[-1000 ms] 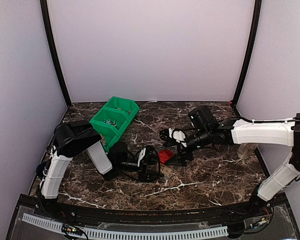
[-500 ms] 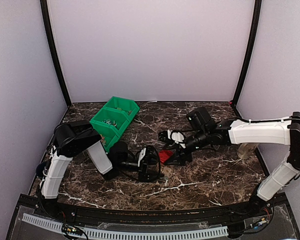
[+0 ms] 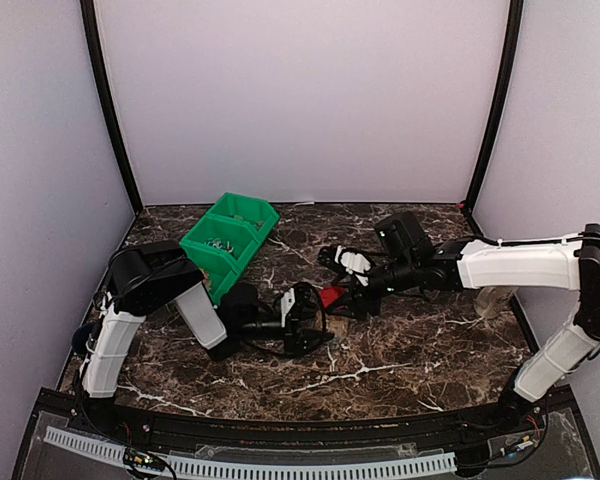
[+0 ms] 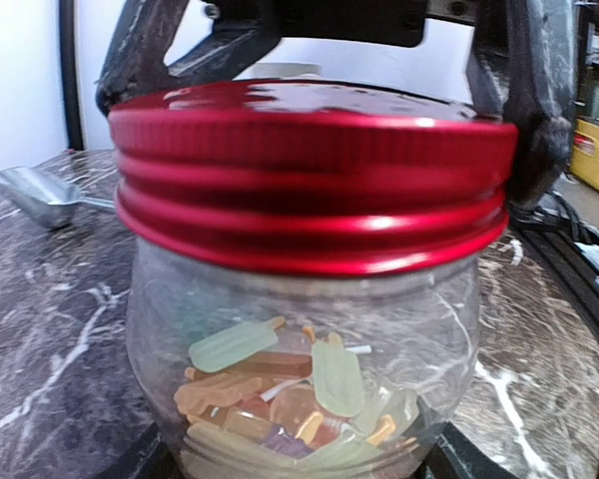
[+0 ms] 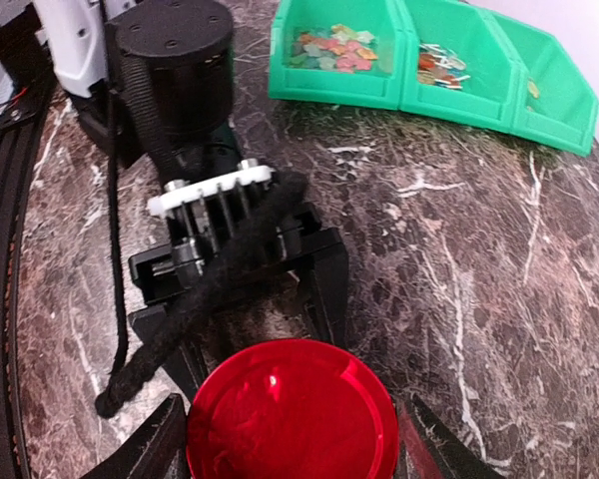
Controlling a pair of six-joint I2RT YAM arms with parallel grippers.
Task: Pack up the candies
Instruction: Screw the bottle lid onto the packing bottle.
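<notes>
We see the left gripper (image 3: 315, 316) lying low over the dark marble table (image 5: 499, 259), closed on the body of a clear round glass jar (image 4: 299, 329) near the middle of the table. It seems to hold the jar upright and steady so that it cannot turn or slide. The right gripper (image 5: 292, 454) reaches in from the right. Its two dark fingers (image 4: 534, 120) press on opposite sides of the round red metal lid (image 4: 309, 180), a wide grip on it. From this pairing we judge the step to be work on the lid, one arm bracing and the other twisting. We cannot tell whether the lid is fully threaded.

The candies (image 4: 280, 389) lie in a loose heap at the bottom of the jar, filling well under half of it. They are small, flat and shaped like ice lollies, translucent, in pale green, orange, tan and a little red, some with thin pale sticks. More loose sweets of mixed colours lie in the row of green plastic bins (image 5: 434, 75) at the far left of the table, well apart from the jar. A small silver metal scoop (image 4: 35, 195) lies on the marble beyond the jar.
</notes>
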